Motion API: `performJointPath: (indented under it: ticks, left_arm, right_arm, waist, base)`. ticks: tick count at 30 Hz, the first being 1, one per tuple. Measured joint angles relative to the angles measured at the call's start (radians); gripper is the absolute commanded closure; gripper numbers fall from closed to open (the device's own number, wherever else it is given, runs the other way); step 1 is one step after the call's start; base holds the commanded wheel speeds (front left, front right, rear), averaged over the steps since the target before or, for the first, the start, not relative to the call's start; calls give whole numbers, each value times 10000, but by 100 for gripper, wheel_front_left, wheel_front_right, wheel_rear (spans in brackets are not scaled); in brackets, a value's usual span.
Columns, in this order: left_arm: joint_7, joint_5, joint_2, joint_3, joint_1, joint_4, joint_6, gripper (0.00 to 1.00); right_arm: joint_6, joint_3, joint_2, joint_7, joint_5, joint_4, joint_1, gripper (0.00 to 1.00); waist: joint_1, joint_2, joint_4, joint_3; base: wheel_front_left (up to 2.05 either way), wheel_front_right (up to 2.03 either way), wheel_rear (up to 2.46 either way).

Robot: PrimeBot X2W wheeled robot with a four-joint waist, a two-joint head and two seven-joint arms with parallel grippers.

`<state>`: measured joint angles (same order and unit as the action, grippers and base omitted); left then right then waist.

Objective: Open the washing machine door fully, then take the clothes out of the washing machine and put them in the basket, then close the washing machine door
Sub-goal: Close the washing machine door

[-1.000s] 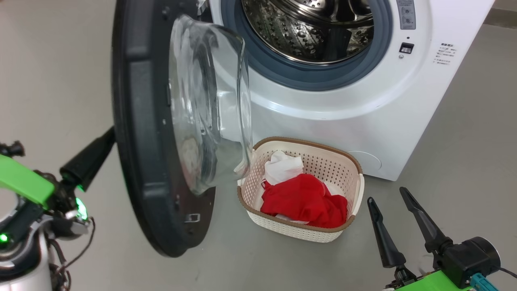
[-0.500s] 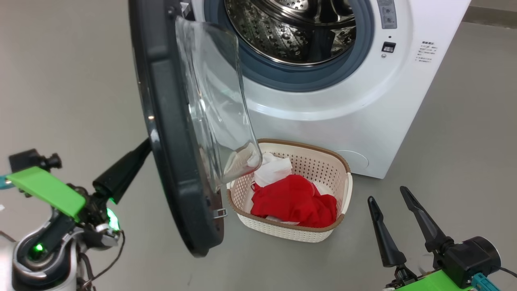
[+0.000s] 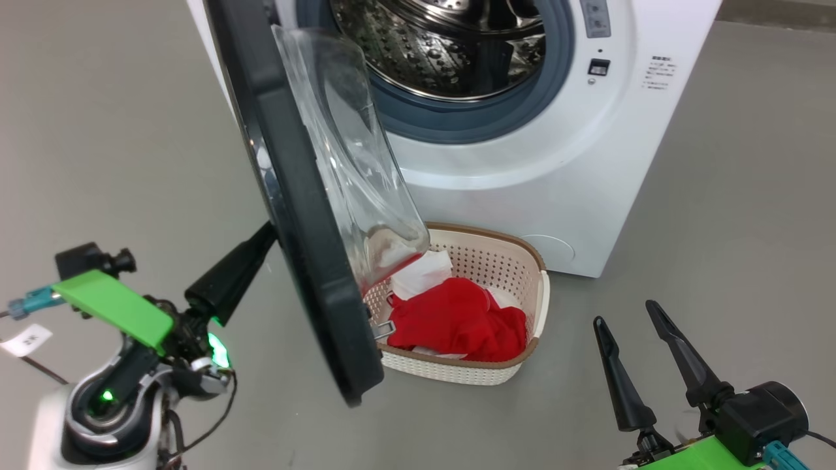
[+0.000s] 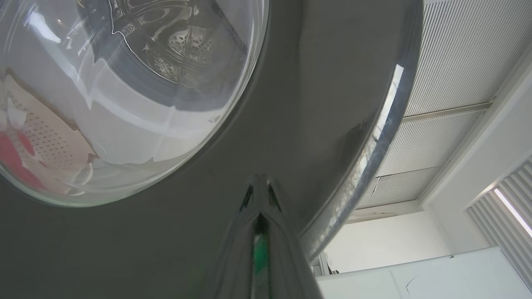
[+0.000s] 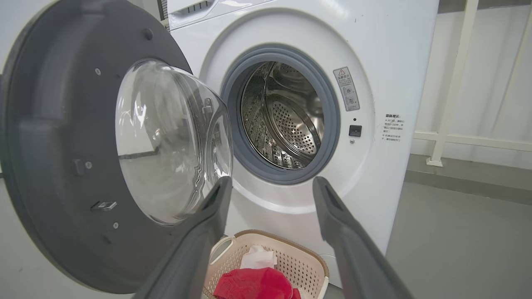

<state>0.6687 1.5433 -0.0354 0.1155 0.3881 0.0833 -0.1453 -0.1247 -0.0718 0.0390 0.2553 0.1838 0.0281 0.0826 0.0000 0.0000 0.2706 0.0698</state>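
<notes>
The washer (image 3: 522, 196) stands on a grey floor (image 3: 718, 261), its steel drum (image 3: 431, 46) empty. Its door (image 3: 294, 196) swings out from the washer's left side, seen nearly edge-on, glass bowl facing the washer. Just before the washer's front sits the basket (image 3: 457, 373), with red clothes (image 3: 457, 320) and a white cloth (image 3: 421, 274) inside. The left fingers (image 3: 228, 274), pressed together, meet the door's outer face, away from the washer. The right fingers (image 3: 682, 362), spread and empty, hover well out from the washer's front, to the right.

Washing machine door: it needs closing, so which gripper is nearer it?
Left. The left gripper rests against the door's outer face; the right gripper hangs apart, beyond the basket.
</notes>
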Motion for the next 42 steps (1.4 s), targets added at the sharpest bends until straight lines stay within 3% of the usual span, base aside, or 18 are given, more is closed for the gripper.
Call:
performJointPath:
  ticks: [19,42]
  left_arm:
    - [-882,548,0,-696,659,1011,807,100]
    - [-1653,1198,8,-1624,1678,1590,1156,100]
  right_arm:
    - [0,-12,2,0,52,56,-106,0]
    - [0,-36,6,0,351,59,-490,0]
  waist:
    - [0,1,-907,311]
    - [1,0,-1904,697]
  base:
    - [0,0,0]
    - [0,0,0]
